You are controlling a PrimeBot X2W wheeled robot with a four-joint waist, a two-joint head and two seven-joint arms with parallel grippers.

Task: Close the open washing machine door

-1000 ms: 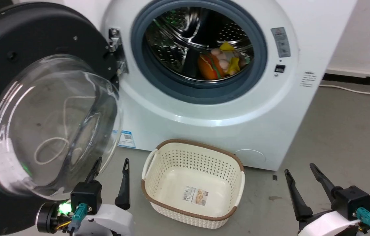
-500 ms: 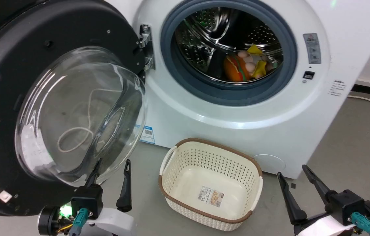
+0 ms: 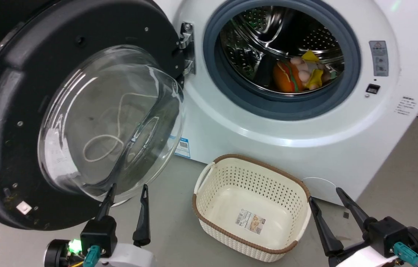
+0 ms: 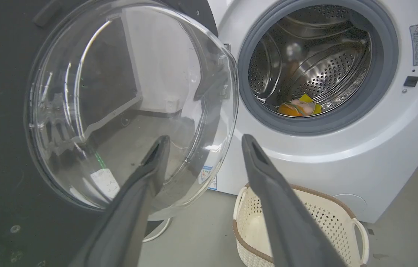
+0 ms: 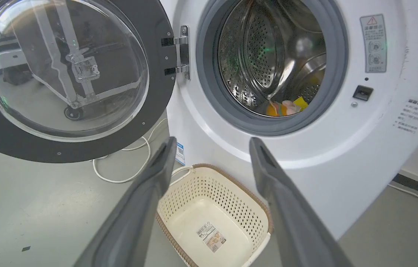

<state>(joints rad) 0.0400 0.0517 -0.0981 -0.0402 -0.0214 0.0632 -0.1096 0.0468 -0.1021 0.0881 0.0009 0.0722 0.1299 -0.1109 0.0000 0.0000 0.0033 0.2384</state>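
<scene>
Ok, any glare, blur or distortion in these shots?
Head view: white glare streaks on the door glass, otherwise sharp. Left wrist view: fingers of the left claw loom large and soft-edged. Right wrist view: bright glints on the steel inside the washing machine.

Head view: the whole picture has shifted; the camera turned toward the robot's left, and the things themselves did not move.
Washing machine [image 3: 268,137]: drum [image 3: 316,33] now sits right of centre, formerly near centre.
Washing machine door [image 3: 5,111]: more of its black left rim is in frame; no swing discernible.
Basket [image 3: 249,159]: carried rightward in frame with the machine.
Right end effector [image 3: 324,194]: slightly lower and leftward in frame, now just beside the basket's right rim.
</scene>
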